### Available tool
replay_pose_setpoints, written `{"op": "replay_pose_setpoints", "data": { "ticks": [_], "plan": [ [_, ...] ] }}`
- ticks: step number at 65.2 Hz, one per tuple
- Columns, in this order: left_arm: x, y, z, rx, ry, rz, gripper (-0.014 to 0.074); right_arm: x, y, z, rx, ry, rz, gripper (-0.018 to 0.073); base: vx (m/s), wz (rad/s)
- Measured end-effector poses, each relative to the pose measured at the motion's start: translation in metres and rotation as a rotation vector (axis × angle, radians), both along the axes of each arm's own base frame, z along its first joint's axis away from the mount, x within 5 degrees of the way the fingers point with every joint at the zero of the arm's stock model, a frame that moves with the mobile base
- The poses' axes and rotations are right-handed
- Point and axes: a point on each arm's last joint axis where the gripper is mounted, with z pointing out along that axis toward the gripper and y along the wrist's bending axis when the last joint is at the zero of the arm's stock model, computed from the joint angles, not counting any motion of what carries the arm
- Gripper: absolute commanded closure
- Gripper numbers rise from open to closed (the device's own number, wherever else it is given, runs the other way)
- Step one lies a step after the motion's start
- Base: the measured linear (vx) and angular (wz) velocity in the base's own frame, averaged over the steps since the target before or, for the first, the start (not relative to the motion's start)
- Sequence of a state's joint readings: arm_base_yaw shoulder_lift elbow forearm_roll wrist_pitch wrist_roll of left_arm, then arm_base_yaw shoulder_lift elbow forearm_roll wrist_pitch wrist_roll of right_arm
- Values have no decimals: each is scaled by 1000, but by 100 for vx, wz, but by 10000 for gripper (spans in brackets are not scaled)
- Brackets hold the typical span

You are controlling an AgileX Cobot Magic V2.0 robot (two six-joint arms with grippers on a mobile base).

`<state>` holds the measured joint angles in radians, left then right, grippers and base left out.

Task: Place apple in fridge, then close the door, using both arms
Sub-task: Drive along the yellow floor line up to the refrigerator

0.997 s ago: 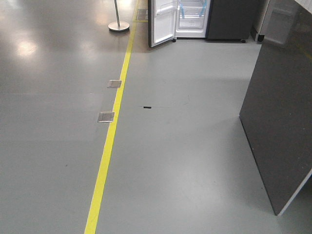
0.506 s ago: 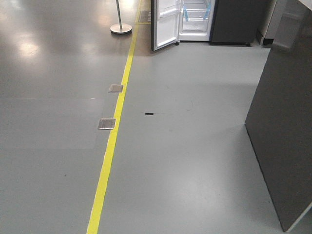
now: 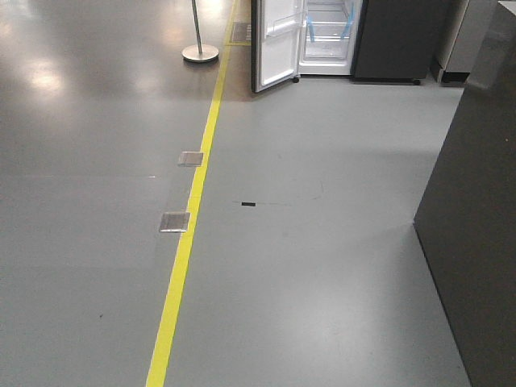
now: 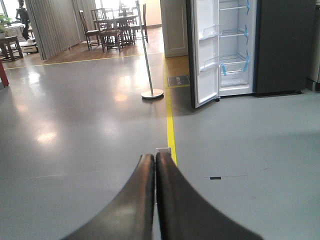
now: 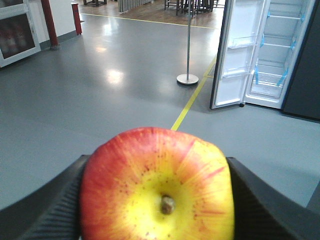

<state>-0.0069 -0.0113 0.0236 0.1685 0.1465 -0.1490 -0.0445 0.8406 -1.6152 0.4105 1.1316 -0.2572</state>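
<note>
Fridge (image 3: 326, 40) was brought a bit closer; apple (image 5: 157, 190) was clamped by right gripper (image 5: 157, 207); left gripper (image 4: 155, 164) was squeezed fully closed.

I'm looking down a glossy grey floor (image 3: 322, 282) split lengthwise by a yellow floor line (image 3: 187, 242). Two square metal floor plates (image 3: 174, 221) touch its left edge and a short black tape mark (image 3: 248, 203) lies just right of it. Near the line's far end, just to its left, a metal stanchion (image 3: 199, 53) stands on a round base, and further left light glare (image 3: 44, 78) pools on the floor. Well right of the line rises a dark grey counter side (image 3: 476, 242), and beyond the line's far end I see a wooden dining table with chairs (image 4: 112, 25).
</note>
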Motion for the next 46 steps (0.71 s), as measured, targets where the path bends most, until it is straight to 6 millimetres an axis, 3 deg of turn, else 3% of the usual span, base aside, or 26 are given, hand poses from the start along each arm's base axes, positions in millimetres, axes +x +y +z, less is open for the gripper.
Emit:
{"op": "replay_pose_setpoints", "data": {
  "ticks": [46],
  "plan": [
    [0,0,0,0,0,0,602,0,0,0,0,0,0,426,26,0]
  ]
}}
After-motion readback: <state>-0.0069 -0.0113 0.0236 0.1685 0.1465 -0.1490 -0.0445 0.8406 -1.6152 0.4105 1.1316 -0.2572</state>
